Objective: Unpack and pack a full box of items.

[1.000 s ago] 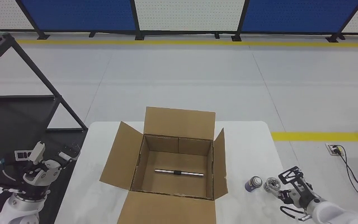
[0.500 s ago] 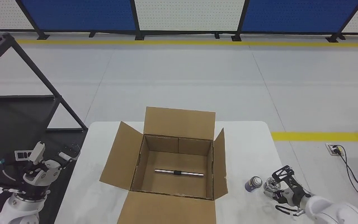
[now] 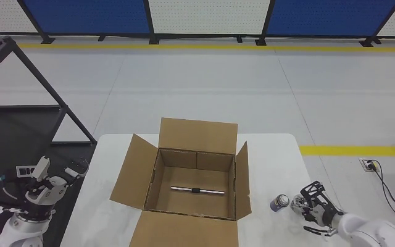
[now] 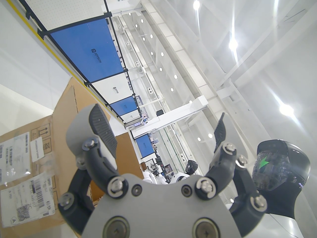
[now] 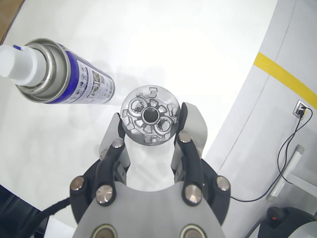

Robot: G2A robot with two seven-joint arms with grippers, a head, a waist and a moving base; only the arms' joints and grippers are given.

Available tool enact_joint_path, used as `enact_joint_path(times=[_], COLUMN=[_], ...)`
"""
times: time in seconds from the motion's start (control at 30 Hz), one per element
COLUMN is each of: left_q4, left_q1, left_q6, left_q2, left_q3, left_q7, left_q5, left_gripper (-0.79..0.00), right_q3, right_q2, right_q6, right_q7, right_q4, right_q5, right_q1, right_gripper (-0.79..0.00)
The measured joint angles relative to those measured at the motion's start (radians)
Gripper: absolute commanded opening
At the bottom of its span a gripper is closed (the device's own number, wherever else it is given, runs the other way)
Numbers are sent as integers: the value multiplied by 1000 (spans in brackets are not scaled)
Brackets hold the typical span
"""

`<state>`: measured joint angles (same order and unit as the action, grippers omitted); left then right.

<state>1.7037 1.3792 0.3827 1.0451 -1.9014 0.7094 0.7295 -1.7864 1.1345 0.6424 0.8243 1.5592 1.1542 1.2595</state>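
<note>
An open cardboard box (image 3: 139,170) stands mid-table, with a thin metal rod (image 3: 196,189) lying on its floor. To its right stand a blue spray can (image 3: 279,202) (image 5: 62,75) and, beside it, a round metal part (image 3: 299,202) (image 5: 149,115). My right gripper (image 3: 307,204) (image 5: 151,117) is down at the table and shut on the metal part, one pad pressed against each side. My left gripper (image 3: 60,168) (image 4: 161,120) hangs off the table's left edge, open, holding nothing and tilted upward; the box's labelled side (image 4: 37,149) lies beside it.
The white table (image 3: 271,160) ends close to the right of the metal part. A dark frame rack (image 3: 37,92) stands at the far left. Bare table lies in front of and behind the spray can.
My right gripper has slid left toward the metal part and closed around it. The left arm, the box and the can have not moved.
</note>
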Motion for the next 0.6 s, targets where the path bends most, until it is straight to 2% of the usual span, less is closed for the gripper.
enact_joint_path(times=[0.2,0.3,0.47,0.6], left_q4=[0,0,0,0], left_q1=[0,0,0,0], left_q6=[0,0,0,0], left_q2=[0,0,0,0], left_q3=[0,0,0,0], left_q7=[0,0,0,0], left_q5=[0,0,0,0], left_gripper=[0,0,0,0], right_q3=[-93,-168,-301,-354], right_q2=[-16,-24,-35,-41], right_q6=[-13,-37,-66,-98], right_q7=[-22,-36,-27,20], right_q4=[50,117,325,507], right_q5=[-62,-112,-273,-384], right_q1=[27,52,107,139], right_gripper=[-785,-785,-785,-785])
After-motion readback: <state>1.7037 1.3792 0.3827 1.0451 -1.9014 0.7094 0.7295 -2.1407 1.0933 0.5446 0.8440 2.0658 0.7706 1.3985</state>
